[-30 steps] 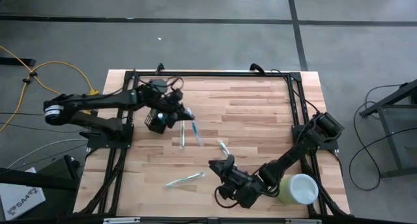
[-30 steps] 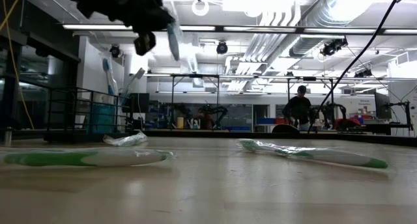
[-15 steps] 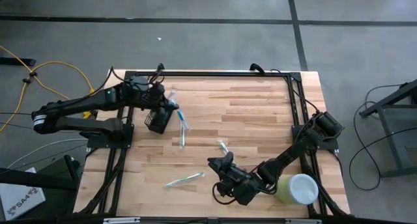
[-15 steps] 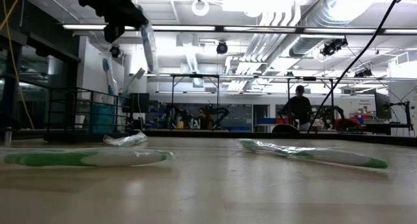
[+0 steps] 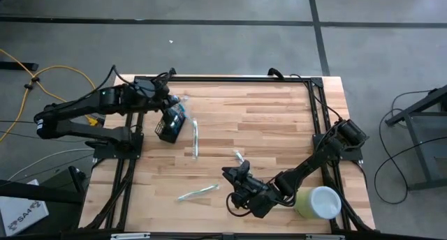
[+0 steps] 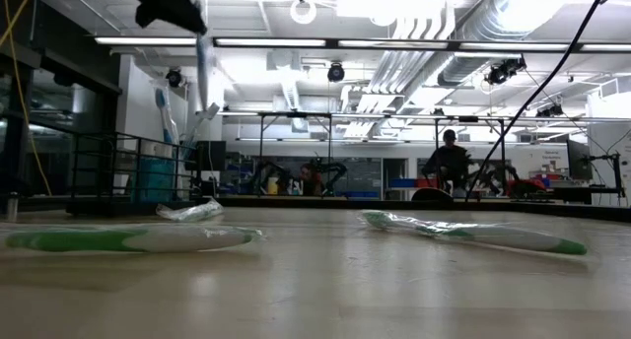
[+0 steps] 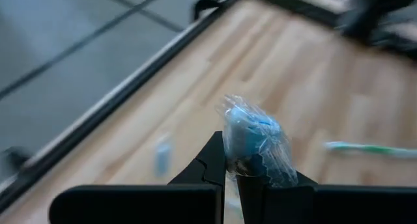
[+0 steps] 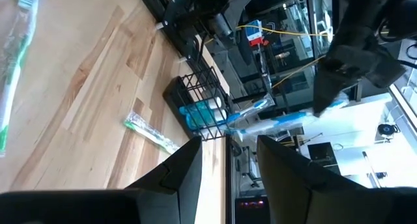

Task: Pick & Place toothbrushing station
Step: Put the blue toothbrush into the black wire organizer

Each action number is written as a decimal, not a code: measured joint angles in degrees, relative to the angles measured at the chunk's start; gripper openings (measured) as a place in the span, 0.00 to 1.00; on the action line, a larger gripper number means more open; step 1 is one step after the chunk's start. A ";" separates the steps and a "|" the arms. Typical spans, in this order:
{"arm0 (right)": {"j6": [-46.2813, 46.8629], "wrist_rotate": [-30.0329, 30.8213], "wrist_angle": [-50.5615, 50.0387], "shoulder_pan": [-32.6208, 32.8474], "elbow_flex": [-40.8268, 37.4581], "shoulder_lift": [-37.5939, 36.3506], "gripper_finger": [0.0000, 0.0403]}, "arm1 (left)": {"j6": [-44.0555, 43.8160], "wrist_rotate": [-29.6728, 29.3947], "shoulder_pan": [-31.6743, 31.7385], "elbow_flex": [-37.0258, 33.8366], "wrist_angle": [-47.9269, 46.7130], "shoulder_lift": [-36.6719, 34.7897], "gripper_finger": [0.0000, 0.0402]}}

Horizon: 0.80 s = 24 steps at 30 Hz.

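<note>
**Wrapped toothbrush hangs over the holder, with little room to miss**

The left end effector [image 5: 170, 104] is clamped on a blue toothbrush [image 5: 177, 114] in crinkled clear wrap, poised above the toothbrushing station [image 5: 170, 126], the small black wire-mesh holder near the tabletop's [image 5: 265, 121] left edge. The right wrist view shows that holder upright, with blue wrapped items already poking out of it.

The likely trouble is the drop itself. The holder's mouth is small and partly taken up, so a brush released off-centre could catch the wire rim or the items inside and slide out onto the wood. The loose wrap could also cling to the fingers [image 7: 215, 162] on release, or the descending end effector could nudge the light holder over. The brush looks tilted in the high view, which would add to the risk.

The left arm reaches in from the tabletop's left side, its end effector turned down with the brush hanging below it. The right arm is folded low along the near edge, its end effector [image 5: 239, 176] open and holding nothing, beside a pale green cup [image 5: 321, 202]. Three more wrapped toothbrushes lie on the wood: a white one [image 5: 195, 139] just beside the holder, a short one [image 5: 239, 157] near the right end effector and a green one [image 5: 197, 192] toward the near edge.
</note>
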 joint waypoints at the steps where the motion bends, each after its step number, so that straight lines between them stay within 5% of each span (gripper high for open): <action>1: 0.01 0.08 0.00 -0.02 0.00 0.00 0.34 | -0.28 -1.96 0.00 0.00 -1.42 0.02 0.02; 5: 0.07 -0.09 0.00 -0.22 0.00 0.00 0.34 | -2.53 -7.82 0.02 0.00 -5.91 0.33 0.02; 24: 0.09 -0.09 0.00 -0.22 0.00 0.00 0.34 | -9.15 -17.85 -2.75 -5.23 -3.43 0.39 0.02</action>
